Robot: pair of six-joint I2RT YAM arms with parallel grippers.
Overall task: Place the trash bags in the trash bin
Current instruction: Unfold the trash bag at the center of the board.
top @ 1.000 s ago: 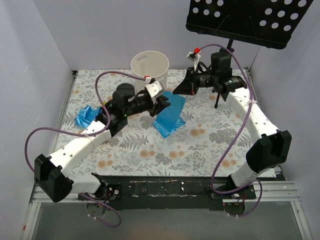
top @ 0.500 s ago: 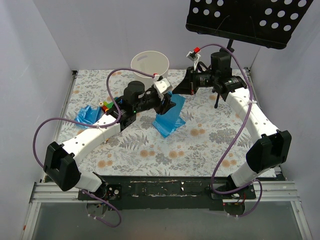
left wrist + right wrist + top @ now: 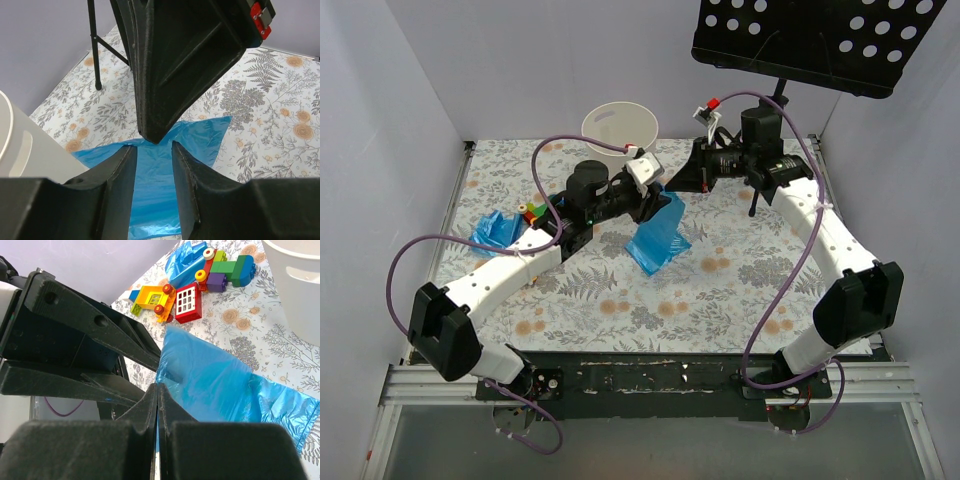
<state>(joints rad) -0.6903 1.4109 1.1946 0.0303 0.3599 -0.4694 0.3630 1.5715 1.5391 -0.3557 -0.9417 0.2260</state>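
Note:
A blue trash bag (image 3: 658, 238) hangs as a sheet from my right gripper (image 3: 670, 190), which is shut on its top edge (image 3: 158, 386); its lower end rests on the table. My left gripper (image 3: 653, 205) is open, its fingers (image 3: 116, 172) on either side of the sheet (image 3: 152, 185), just below the right gripper's tip (image 3: 151, 131). The cream-white trash bin (image 3: 620, 128) stands upright behind both grippers and shows at the left wrist view's edge (image 3: 25, 150). A second crumpled blue bag (image 3: 496, 230) lies at the far left.
Multicoloured toy blocks (image 3: 531, 212) lie beside the second bag, also in the right wrist view (image 3: 192, 292). A black perforated music stand (image 3: 820, 40) stands at the back right, its pole (image 3: 93, 45) and feet on the floral table cloth (image 3: 720, 290).
My left arm has shifted slightly right at the hanging bag, its open jaws now round the sheet. The right gripper has stayed in place with the bag.

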